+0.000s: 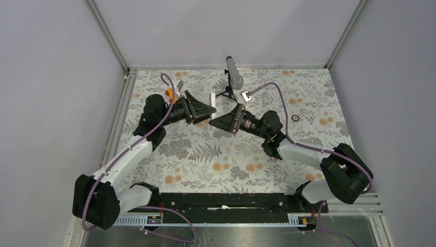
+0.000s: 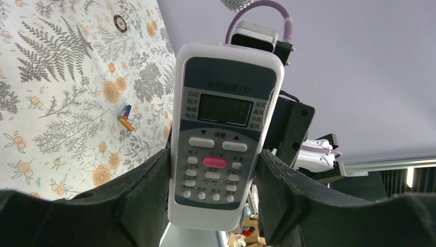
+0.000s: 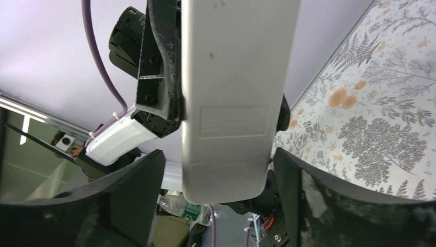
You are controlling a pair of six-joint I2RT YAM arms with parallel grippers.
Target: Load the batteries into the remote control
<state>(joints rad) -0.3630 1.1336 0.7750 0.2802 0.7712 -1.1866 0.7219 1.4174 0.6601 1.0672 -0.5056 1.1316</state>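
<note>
Centre of left wrist view: remote control [image 2: 221,139] clamped by left gripper [image 2: 213,167], raised off the table [image 2: 61,77], likely to present its rear cover. Facing that back, jaws wide, apparently not touching: right gripper [image 3: 218,172]. Left of centre, on the table, not yet loaded: batteries [image 2: 125,118].

A tabletop [image 1: 205,159] patterned with grey ferns and orange flowers fills the middle of the scene. Plain pale lilac-grey walls [image 1: 226,31] close it in on the left, far and right sides, meeting at slim metal posts [image 1: 107,36] in the two far corners. A ribbed metal strip [image 1: 119,118] runs along the left edge, and a black rail [image 1: 231,199] lies across the near edge. The light is soft and even, with only faint shadows
</note>
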